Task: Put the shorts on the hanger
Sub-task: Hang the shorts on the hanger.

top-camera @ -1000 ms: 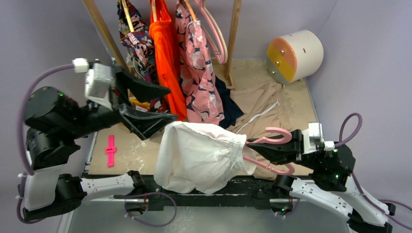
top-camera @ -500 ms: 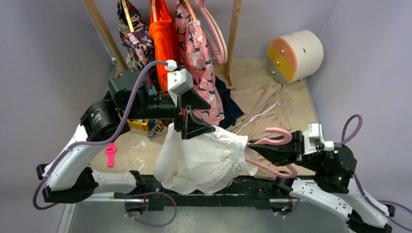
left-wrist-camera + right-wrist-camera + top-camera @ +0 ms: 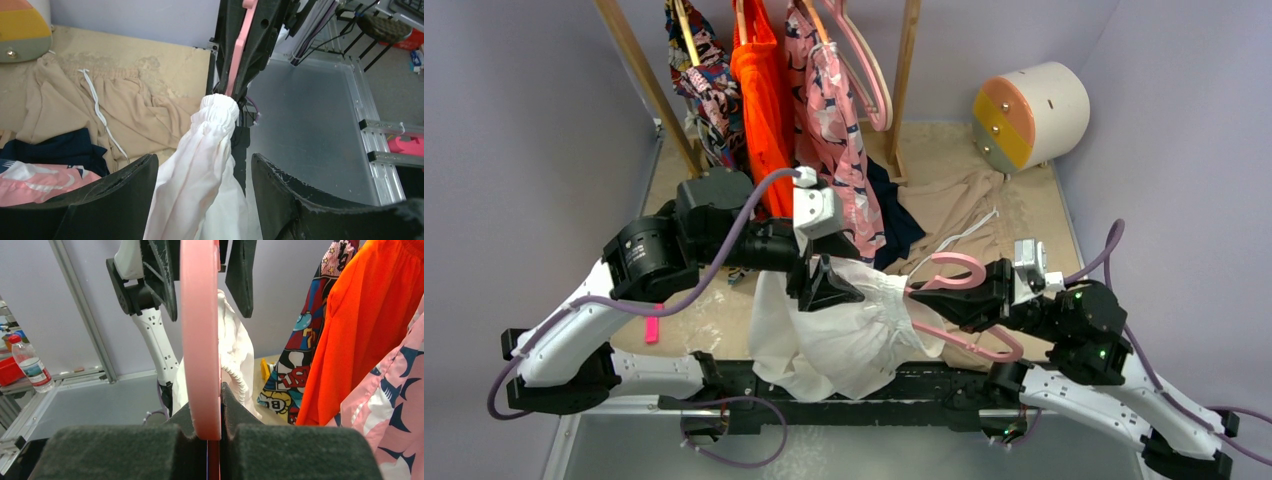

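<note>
The white shorts (image 3: 834,325) hang bunched from the pink hanger (image 3: 954,268), their gathered waistband (image 3: 218,107) on the hanger's arm. My right gripper (image 3: 944,305) is shut on the hanger, seen edge-on in the right wrist view (image 3: 201,330), and holds it above the table's near edge. My left gripper (image 3: 829,285) is open, its fingers (image 3: 125,182) to either side of the hanging white fabric (image 3: 200,175) just behind the waistband; the fabric lies near the left finger, with a gap to the right one.
A wooden rack (image 3: 904,70) at the back holds a patterned garment (image 3: 704,80), an orange one (image 3: 764,110) and a pink patterned one (image 3: 834,150). A tan garment (image 3: 984,210) lies on the table. A round drum (image 3: 1029,112) stands back right. A pink clip (image 3: 652,322) lies left.
My left arm has moved a short way right and down by the shorts, its open fingers now straddling the fabric. My right gripper has barely moved the hanger.
</note>
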You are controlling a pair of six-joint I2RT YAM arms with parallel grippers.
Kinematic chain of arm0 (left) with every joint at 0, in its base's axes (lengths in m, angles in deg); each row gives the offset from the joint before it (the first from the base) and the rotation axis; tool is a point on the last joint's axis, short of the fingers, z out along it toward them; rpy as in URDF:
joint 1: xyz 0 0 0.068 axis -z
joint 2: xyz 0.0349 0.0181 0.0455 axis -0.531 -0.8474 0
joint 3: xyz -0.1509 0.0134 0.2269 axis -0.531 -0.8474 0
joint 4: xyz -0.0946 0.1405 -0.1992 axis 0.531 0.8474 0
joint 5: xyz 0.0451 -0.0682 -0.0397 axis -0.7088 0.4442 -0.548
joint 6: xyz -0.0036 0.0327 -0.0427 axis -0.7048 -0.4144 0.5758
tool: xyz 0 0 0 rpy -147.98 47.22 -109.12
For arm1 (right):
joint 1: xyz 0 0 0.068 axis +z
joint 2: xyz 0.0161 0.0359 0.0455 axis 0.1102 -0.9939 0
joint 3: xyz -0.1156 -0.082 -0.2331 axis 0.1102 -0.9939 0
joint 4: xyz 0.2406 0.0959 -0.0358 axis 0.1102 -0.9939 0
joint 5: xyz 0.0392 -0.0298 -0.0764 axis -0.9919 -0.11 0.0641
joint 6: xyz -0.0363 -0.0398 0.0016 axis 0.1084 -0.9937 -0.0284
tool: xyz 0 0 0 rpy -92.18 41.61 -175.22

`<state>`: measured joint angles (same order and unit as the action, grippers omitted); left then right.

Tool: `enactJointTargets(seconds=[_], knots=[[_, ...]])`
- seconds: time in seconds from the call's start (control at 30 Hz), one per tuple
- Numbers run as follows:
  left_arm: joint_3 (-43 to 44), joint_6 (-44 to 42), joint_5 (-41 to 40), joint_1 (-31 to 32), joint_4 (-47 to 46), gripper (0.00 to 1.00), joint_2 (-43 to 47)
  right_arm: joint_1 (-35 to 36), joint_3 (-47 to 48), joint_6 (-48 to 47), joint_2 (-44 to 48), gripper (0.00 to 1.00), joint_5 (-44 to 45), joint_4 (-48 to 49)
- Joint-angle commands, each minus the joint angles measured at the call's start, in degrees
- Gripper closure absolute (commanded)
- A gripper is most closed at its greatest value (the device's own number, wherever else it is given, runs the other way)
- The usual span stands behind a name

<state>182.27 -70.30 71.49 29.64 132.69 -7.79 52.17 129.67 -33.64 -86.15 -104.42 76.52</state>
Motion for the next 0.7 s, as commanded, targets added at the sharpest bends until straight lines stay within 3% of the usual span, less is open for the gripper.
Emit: enactJointTargets(seconds=[0.0, 0.2, 0.57, 0.67], knots=[[-0.59, -4.65, -5.37, 3.53, 4.14, 0.39, -0.42, 0.26, 3.13, -0.64, -1.17, 1.0, -1.13, 4.52], [-1.81, -7.02, -6.16, 4.52, 5.91, 0.46, -1.13, 0.21, 4.29, -0.91, -2.41, 1.0, -1.9, 4.37], [-1.46, -8.08, -3.47, 4.73, 3.84, 0.8, -2.88, 0.26, 4.21, -0.83, -4.42, 1.0, -3.64, 6.39], [-1.43, -7.33, -2.49, 4.73, 1.76, 0.81, -2.74, 0.27, 4.14, -0.77, -5.32, 1.0, -4.14, 6.92]])
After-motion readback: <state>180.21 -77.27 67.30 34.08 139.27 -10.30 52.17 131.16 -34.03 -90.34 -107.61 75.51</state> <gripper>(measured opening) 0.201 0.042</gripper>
